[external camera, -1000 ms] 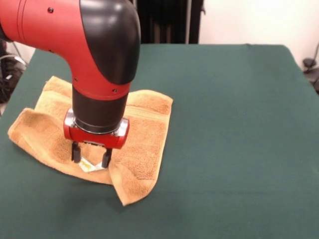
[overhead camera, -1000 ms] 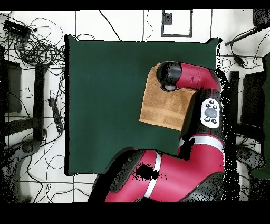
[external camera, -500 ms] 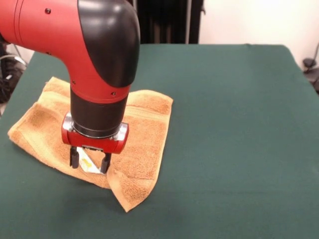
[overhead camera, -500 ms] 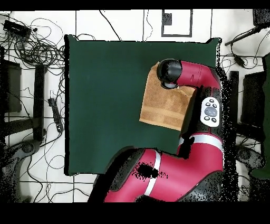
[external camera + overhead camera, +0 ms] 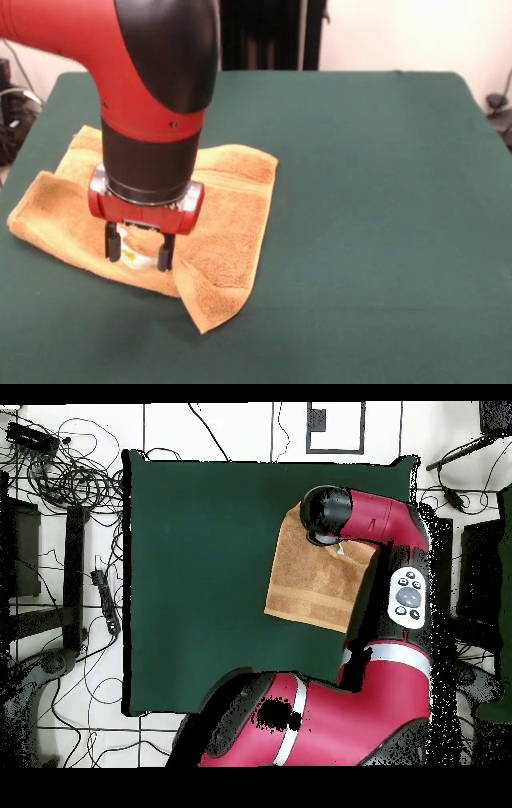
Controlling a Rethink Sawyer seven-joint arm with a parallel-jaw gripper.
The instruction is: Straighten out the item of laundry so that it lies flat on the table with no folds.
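Note:
The orange-tan towel (image 5: 232, 216) lies on the left part of the dark green table (image 5: 384, 200), rumpled, with its left part bulged up and a folded corner pointing at the near edge. My gripper (image 5: 137, 252) points straight down onto the towel's near edge. Its fingers (image 5: 112, 242) are open above the cloth with the small white label (image 5: 133, 256) between them. In the overhead view the towel (image 5: 310, 589) lies near the table's (image 5: 200, 564) right edge, and the arm's wrist (image 5: 325, 512) hides the gripper.
The red and black arm (image 5: 152, 88) hangs over the towel's left half and covers part of it. Cables and stands (image 5: 60, 474) lie on the floor around the table. The table's left edge in the front view is close to the towel.
The gripper has moved a little to the left in the front view. The towel's left part has shifted left and bulged up more.

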